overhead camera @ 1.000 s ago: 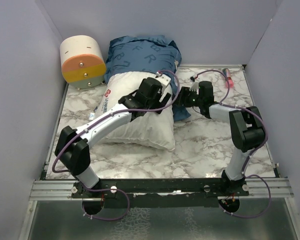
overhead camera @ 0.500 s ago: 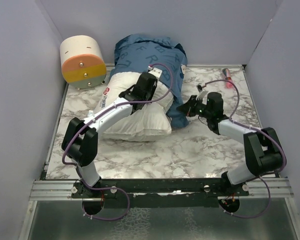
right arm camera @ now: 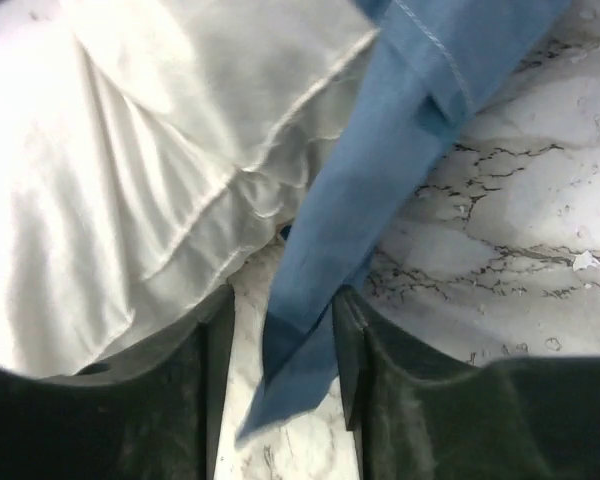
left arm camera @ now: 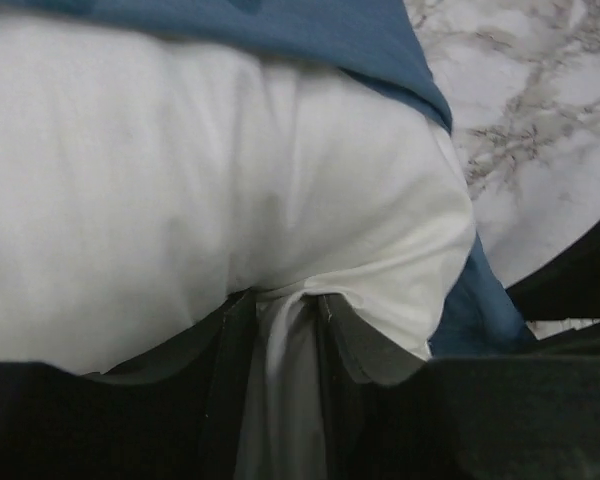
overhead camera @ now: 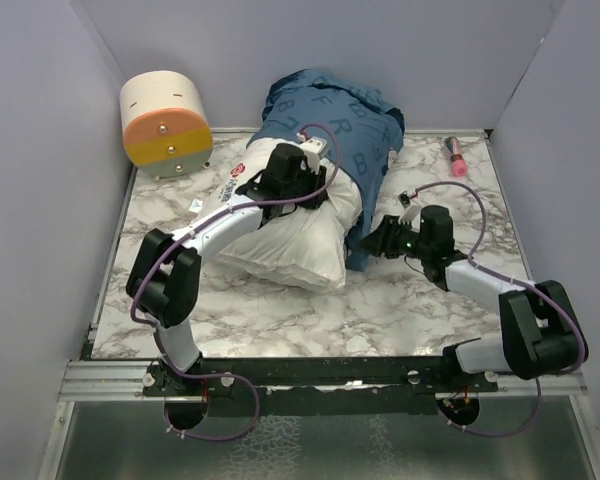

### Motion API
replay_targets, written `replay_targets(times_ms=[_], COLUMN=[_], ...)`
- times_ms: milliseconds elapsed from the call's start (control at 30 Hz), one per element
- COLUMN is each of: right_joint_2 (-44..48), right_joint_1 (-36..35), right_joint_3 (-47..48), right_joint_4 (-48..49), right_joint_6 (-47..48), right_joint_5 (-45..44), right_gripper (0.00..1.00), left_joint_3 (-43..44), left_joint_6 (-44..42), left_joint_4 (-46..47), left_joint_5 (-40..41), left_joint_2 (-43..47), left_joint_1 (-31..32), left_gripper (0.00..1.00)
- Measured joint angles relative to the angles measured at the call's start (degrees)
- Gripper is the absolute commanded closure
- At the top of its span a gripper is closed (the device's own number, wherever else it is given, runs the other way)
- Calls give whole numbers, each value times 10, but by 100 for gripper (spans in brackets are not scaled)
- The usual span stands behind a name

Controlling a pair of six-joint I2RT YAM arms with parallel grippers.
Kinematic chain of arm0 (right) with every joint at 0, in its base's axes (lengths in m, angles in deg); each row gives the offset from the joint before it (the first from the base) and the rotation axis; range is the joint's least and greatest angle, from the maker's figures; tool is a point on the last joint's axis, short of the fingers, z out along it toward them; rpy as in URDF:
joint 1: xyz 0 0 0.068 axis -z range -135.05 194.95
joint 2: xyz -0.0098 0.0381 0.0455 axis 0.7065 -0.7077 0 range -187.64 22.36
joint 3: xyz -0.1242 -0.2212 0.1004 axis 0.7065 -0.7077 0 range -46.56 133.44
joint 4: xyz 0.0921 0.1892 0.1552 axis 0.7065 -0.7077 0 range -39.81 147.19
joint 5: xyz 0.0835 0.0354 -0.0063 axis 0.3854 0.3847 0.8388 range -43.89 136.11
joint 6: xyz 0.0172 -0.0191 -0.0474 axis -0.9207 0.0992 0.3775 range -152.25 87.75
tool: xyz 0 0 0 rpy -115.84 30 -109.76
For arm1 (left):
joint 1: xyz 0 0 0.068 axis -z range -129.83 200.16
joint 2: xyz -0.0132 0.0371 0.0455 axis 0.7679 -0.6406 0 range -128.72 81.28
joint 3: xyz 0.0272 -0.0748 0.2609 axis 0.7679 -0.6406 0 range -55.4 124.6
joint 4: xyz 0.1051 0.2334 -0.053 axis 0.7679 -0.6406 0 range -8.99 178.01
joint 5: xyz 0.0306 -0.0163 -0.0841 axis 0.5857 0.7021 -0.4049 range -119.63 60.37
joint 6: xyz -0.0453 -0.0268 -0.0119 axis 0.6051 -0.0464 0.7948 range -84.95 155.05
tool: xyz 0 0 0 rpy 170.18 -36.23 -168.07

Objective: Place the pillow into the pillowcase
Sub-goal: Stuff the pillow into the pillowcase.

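Tabletop (overhead camera: 280,310): white marble pattern, grey veining, matte. Plain pale lavender-grey walls enclose it on three sides: left wall (overhead camera: 40,200), back wall (overhead camera: 310,35), right wall (overhead camera: 570,150). No windows in view.

Aluminium rail (overhead camera: 90,380) runs along near edge, with textured grey-green panel (overhead camera: 330,445) below it.

Cream, orange and yellow cylinder (overhead camera: 165,125) sits in far-left corner. Small pink item (overhead camera: 455,157) lies near far-right corner.

Light even, diffuse, with soft shadows.

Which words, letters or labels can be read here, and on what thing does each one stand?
"F", "R": dark letters on the pillowcase; its other letters are unclear.
The label on the pillow: red mark and small print, too blurred to read.
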Motion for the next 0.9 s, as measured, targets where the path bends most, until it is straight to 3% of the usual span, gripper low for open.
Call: replay_targets(times_ms=[100,167,333,500,767,800,900], right_joint_2=[59,130,269,302,261,240,179], right_joint_1=[0,0,0,-1,-76,-102,-169], right_joint_3=[-4,-3,12,10,11,16,30], right_joint_4=[-42,-70,-91,-61,-49,-52,-61], right_joint_6=[15,28,59,46,30,32,38], right_joint_5=[-2,-8,-2,79,119,107,71], right_gripper=[23,13,8,8,8,8,10], left_joint_3=[-57,-97,-127,-114,-167,-176,-194], left_joint_6=[4,-1,-32,-71,-56,-44,-17], left_joint_4=[36,44,11,-44,-79,-77,-70], left_joint_5=[-52,-64,-67,-37,-43,-56,-99], left_joint_2=[40,89,231,317,308,296,260], left_joint_1=[-4,-5,-45,-118,-288,-308,-325], left_gripper=[28,21,19,11,11,13,38])
